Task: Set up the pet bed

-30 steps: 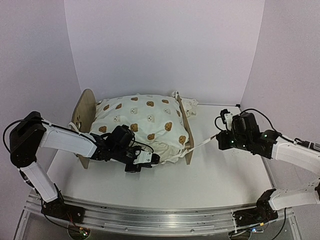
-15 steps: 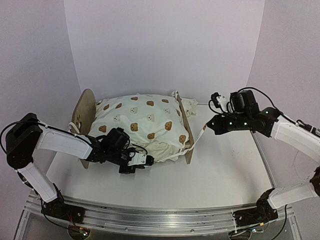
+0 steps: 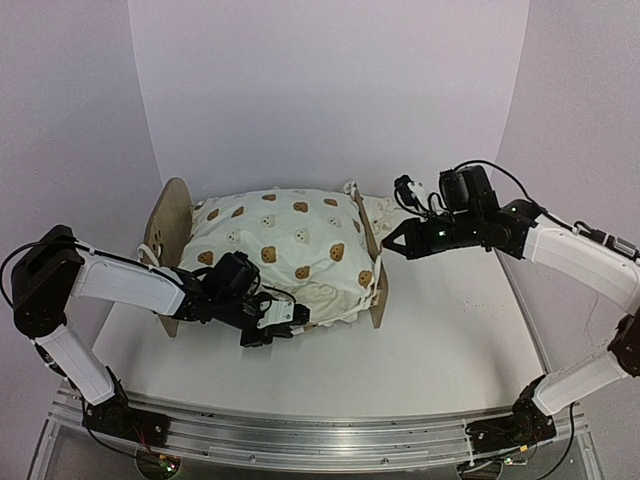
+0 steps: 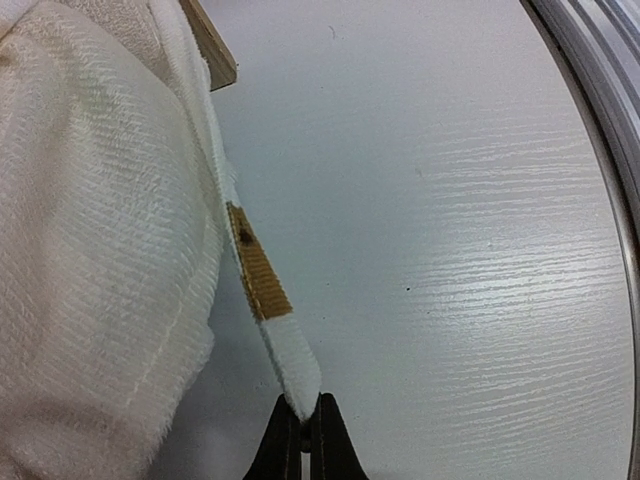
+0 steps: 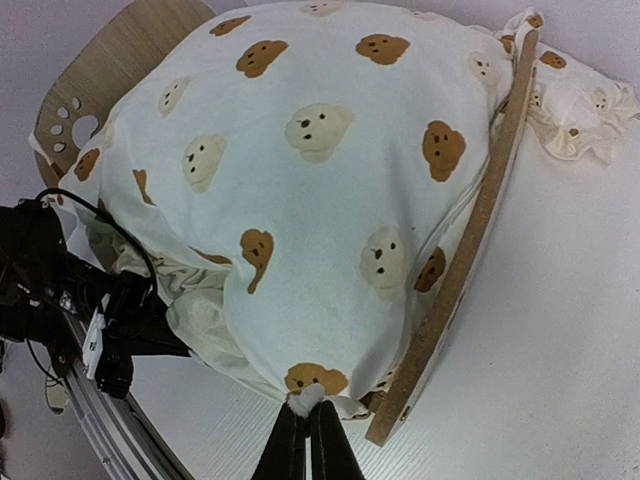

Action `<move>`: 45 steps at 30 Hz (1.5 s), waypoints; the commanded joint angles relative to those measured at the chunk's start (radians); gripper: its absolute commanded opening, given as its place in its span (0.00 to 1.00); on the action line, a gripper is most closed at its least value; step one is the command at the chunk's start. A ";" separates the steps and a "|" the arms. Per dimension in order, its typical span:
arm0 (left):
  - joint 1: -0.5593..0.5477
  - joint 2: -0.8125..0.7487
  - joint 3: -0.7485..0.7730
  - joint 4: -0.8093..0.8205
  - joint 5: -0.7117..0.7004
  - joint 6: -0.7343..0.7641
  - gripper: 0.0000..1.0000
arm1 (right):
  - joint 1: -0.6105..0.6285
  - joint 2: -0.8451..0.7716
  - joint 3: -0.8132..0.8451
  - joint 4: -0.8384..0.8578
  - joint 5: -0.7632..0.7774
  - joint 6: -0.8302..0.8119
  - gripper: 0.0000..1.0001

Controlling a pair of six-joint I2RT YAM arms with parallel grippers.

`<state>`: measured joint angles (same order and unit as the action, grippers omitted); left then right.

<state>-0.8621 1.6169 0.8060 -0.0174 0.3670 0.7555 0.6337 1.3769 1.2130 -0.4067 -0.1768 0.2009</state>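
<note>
The pet bed's light-wood frame (image 3: 172,225) stands left of the table's centre, under the puffy cream bear-print duvet (image 3: 285,245). The pillow (image 3: 378,212) lies bunched on the table behind the right end board (image 3: 374,270). My left gripper (image 3: 290,322) sits low at the bed's near side. In the left wrist view it (image 4: 305,420) is shut on the end of a white tie string (image 4: 262,290) running from the duvet (image 4: 90,250). My right gripper (image 3: 390,247) hovers by the right end board. It (image 5: 307,415) is shut on a tie string end at the duvet's corner (image 5: 315,380).
White table (image 3: 440,340) with purple walls behind and at both sides. A metal rail (image 3: 320,435) runs along the near edge. In the right wrist view the left arm (image 5: 90,310) lies against the bed's near side, and the far end board (image 5: 110,70) shows paw-print cut-outs.
The right gripper has risen and swung left from the open table to the right end board, carrying its tie string. The left gripper has hardly moved.
</note>
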 commanded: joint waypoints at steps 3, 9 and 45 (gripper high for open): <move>-0.012 0.007 -0.054 0.035 0.006 0.073 0.00 | -0.128 0.002 0.118 -0.010 0.108 0.036 0.00; -0.012 0.008 -0.137 0.113 -0.037 0.162 0.00 | -0.227 -0.008 0.146 -0.041 0.085 0.052 0.00; -0.247 0.078 0.079 0.168 0.035 0.095 0.00 | -0.308 -0.330 -0.362 -0.278 -0.412 0.304 0.00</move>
<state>-1.0711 1.6562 0.8373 0.1266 0.3645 0.8316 0.3294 1.1313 0.8976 -0.6761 -0.5275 0.4504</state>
